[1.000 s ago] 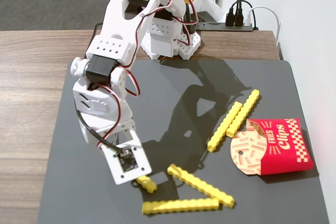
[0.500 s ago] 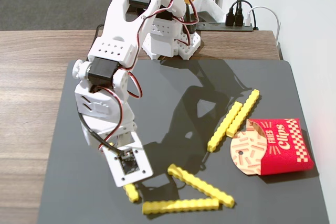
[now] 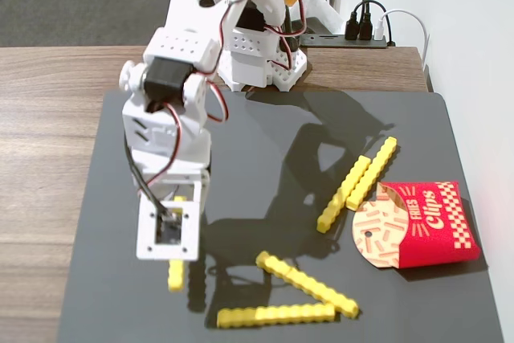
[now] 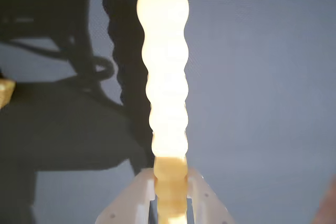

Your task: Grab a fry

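Observation:
My gripper (image 3: 177,253) hangs at the left of the dark mat, pointing down. In the wrist view its two white jaws (image 4: 170,187) stand tight against both sides of a bright yellow crinkle-cut fry (image 4: 167,77), which runs straight up the picture. In the fixed view the lower end of this fry (image 3: 176,275) sticks out below the wrist. I cannot tell whether it is off the mat. Several more yellow fries lie on the mat: two side by side (image 3: 357,182) at the right and two in a V (image 3: 301,291) near the front.
The red "Fries Clips" carton (image 3: 426,224) lies on its side at the mat's right edge. The arm's white base (image 3: 261,54) stands at the back. The dark mat (image 3: 265,158) lies on a wooden table. A power strip with cables (image 3: 361,34) sits behind.

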`<state>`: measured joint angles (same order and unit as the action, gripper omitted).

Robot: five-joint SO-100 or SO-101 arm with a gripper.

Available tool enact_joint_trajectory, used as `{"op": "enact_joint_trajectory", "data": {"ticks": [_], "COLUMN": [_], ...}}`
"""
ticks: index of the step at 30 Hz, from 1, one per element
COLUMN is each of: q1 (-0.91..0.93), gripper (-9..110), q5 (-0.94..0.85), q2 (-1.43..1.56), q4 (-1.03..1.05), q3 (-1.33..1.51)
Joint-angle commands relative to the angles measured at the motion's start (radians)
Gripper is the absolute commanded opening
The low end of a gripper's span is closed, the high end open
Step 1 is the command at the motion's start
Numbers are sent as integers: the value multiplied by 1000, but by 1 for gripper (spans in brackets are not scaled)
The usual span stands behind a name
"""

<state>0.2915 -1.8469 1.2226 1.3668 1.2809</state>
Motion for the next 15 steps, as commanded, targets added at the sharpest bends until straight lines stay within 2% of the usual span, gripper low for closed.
{"op": "enact_joint_trajectory", "data": {"ticks": [1, 15], "q1": [-40, -304], "gripper": [1, 1], "q5": [44, 256], "q2": [156, 518], "q4": [-9, -21], "q3": [89, 433]}}
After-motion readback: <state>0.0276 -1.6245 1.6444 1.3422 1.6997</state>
